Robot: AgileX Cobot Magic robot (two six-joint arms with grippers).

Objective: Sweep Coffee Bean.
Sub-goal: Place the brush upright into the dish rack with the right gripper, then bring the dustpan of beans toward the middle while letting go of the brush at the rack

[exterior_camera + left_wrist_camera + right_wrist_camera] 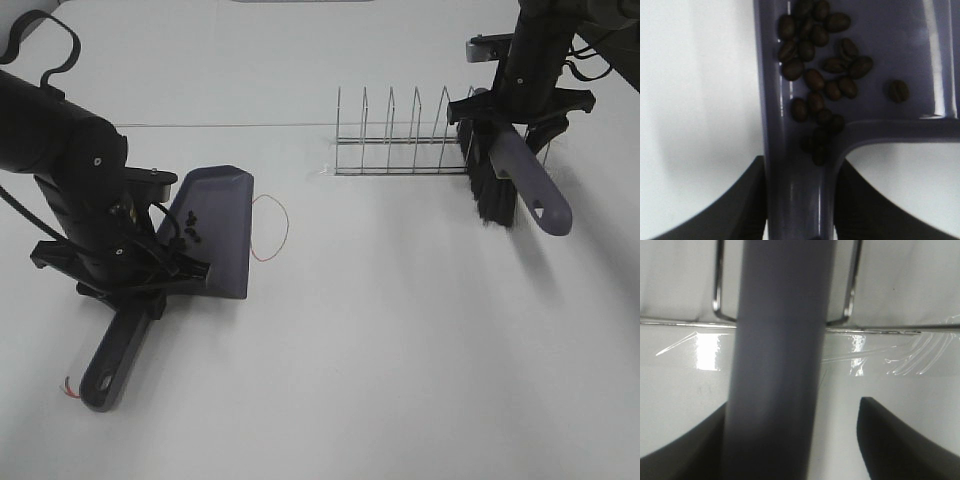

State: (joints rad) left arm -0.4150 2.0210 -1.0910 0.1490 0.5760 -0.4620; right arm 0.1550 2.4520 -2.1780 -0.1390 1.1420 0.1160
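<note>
The purple dustpan [218, 222] lies flat on the white table at the left. Several dark coffee beans [191, 228] lie at its left side, by the handle. In the left wrist view the coffee beans [815, 65] cluster where the dustpan [900, 45] meets its handle. My left gripper [135, 282] is shut on that handle [799, 200]. My right gripper [518, 105] stands at the right end of the wire rack [400, 140], around the brush [528, 180]. Its purple handle [777, 365] touches one finger; the other finger [905, 440] stands apart from it.
A thin red string loop [272, 228] lies on the table just right of the dustpan. The brush's black bristles [490, 190] hang at the rack's right end. The dustpan handle's end [100, 380] points toward the front left.
</note>
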